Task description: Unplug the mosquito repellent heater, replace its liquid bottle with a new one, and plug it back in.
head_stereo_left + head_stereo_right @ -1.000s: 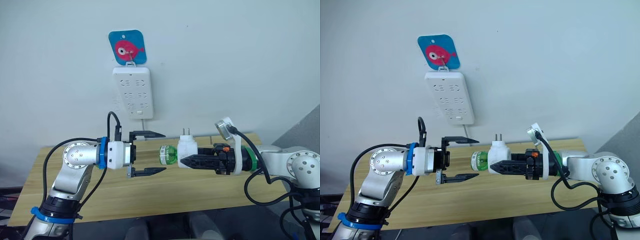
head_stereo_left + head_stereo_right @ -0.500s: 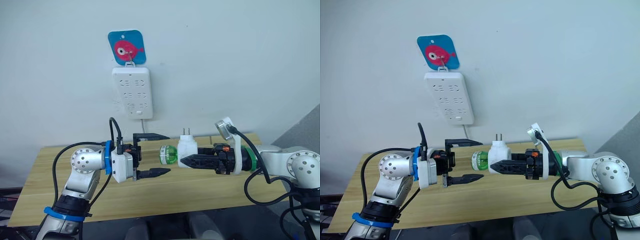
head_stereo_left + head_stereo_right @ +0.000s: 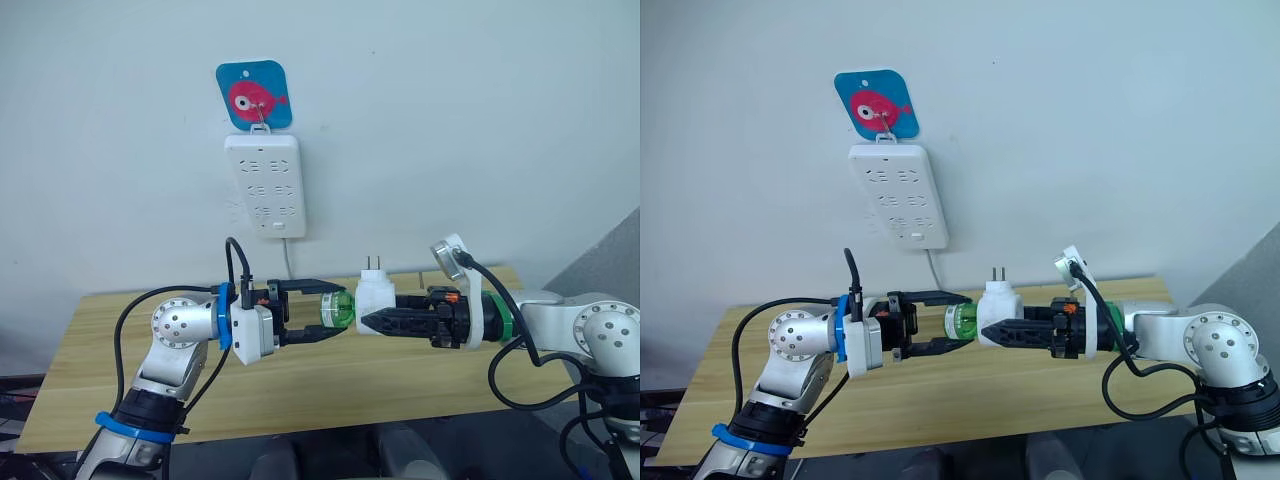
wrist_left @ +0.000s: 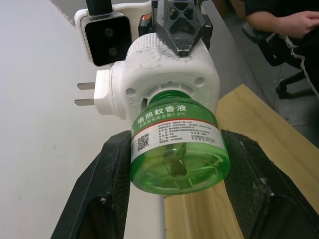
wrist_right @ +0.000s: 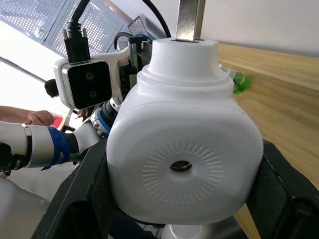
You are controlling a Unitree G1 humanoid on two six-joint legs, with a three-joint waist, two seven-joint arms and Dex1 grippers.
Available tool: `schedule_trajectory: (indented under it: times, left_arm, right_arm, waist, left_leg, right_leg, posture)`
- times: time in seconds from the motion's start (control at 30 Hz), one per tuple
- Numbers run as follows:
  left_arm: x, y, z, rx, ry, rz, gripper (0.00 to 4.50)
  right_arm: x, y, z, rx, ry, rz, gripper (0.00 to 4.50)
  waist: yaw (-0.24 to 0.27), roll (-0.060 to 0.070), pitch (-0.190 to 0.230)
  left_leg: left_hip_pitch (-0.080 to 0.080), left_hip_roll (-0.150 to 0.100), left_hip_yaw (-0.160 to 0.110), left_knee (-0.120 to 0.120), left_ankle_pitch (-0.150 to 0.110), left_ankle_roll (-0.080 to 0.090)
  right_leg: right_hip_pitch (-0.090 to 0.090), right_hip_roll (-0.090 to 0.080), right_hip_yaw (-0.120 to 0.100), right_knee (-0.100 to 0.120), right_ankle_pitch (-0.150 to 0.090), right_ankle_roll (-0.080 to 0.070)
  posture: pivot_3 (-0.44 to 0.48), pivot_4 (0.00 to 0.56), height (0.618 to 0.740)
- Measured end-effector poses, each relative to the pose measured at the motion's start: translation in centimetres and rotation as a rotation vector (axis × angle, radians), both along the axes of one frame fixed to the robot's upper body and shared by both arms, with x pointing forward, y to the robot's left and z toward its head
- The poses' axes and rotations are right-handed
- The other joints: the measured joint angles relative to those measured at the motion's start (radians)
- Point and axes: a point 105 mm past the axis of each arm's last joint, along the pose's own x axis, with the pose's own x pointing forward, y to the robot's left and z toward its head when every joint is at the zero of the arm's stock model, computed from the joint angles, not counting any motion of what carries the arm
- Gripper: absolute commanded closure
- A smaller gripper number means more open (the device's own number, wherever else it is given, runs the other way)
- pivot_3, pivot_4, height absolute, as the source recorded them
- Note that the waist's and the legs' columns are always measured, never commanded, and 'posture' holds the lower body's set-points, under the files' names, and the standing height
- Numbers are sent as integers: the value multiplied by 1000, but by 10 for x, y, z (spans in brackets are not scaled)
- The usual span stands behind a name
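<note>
Heater (image 3: 374,296) clamped in right end effector (image 3: 368,321). Left end effector (image 3: 330,310) closed on the green bottle (image 4: 175,149); light, slick plastic, best gripped mid-body.

My head's stereo pair looks forward and down over my arms toward the wall. My wrist cameras face each other at close range, both catching the small rounded white plastic heater (image 4: 172,69).

Readable text: one label

On the green liquid bottle (image 4: 177,149) I read "电热蚊香液" above a QR code; the smaller print is too fine for me.
</note>
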Motion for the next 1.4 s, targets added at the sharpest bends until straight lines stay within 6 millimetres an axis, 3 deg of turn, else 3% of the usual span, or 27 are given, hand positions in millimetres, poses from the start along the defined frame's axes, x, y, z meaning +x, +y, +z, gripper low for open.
schedule_trajectory:
  times: [0.17,0.37,0.53,0.7,1.3,1.4]
  left_arm:
    - [-3,3,4,64,205,-22,2249]
    - [-8,6,18,206,706,-43,2249]
    - [0,6,35,281,896,-52,2249]
    - [-3,7,37,293,1113,-65,2249]
    - [-7,14,48,237,1479,-63,2249]
    - [-1,25,49,198,1522,-11,2249]
  right_arm:
    - [-1,2,-1,2,8,10,1473]
    - [-8,6,-1,11,14,52,1473]
    - [-8,7,5,42,-6,65,1473]
    - [-11,8,8,48,-26,84,1473]
    - [-14,11,16,67,-93,118,1473]
    - [-8,2,15,36,-97,74,1473]
  waist:
    - [-4,0,0]
    - [-2,-1,0]
    - [-2,-1,1]
    - [-7,-1,1]
    - [-2,-1,1]
    - [-2,-1,1]
  left_leg:
    - [0,1,-1,0,0,0]
    - [0,0,-3,0,0,0]
    - [0,-1,-2,0,0,0]
    - [0,0,-3,-1,0,0]
    - [-1,0,-3,0,0,0]
    - [0,0,-3,0,0,0]
  right_leg:
    - [0,1,0,1,0,0]
    - [1,1,-2,1,0,0]
    - [0,2,-2,1,0,0]
    - [-1,2,-1,0,-1,-1]
    - [-1,1,-2,1,-1,-1]
    - [-1,1,-2,2,-1,-1]
  posture:
    - [-156,114,740]
    - [-148,112,740]
    - [-146,106,740]
    - [-147,101,740]
    - [-143,97,740]
    - [-143,97,740]
